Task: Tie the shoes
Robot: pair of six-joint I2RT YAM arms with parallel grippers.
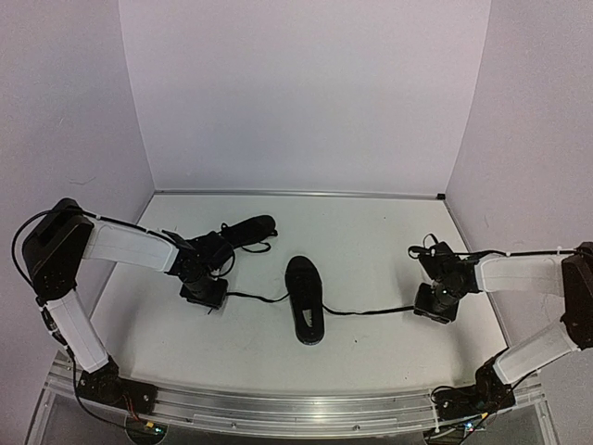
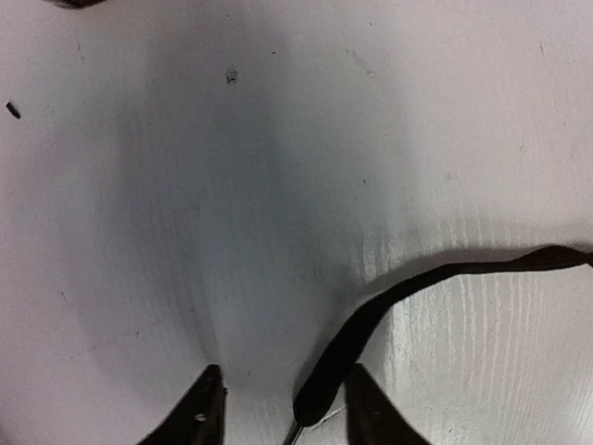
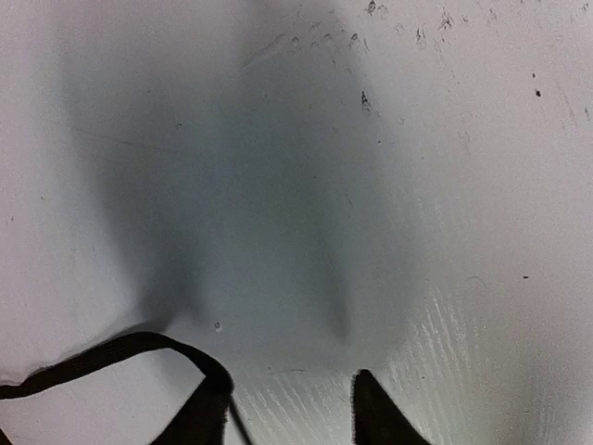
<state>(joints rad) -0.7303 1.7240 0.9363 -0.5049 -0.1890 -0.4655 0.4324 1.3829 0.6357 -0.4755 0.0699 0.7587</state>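
Top cam: both your arms reach in low over the white table. Ctr shoe lies flat on the table betw. the two arms, long axis running near-to-far, opening up. Second shoe sits further back and to the left, just behind the left arm's wrist, angled across. Some loose lace shows beside it.

The ctr shoe's laces are drawn out to both sides along the table. Left lace runs to your left end effector. Right lace runs to your right end effector. Both end effectors are down at table level, each well apart from the ctr shoe.

Left wrist cam: your left end effector is open, and its fingers stand apart w/ a clear gap. The left lace ends on the table inside that gap, nearer the finger on the picture's right. From there it curves up and out to the right edge. It is not pinched. Can't tell if it touches that finger.

Right wrist cam: your right end effector is open too, fingers apart. The right lace comes in from the left edge, arcs up, then drops to the tip of the picture-left finger. It appears to touch that finger and does not cross the gap. A thin dark line runs down beside that finger, too small to ID.
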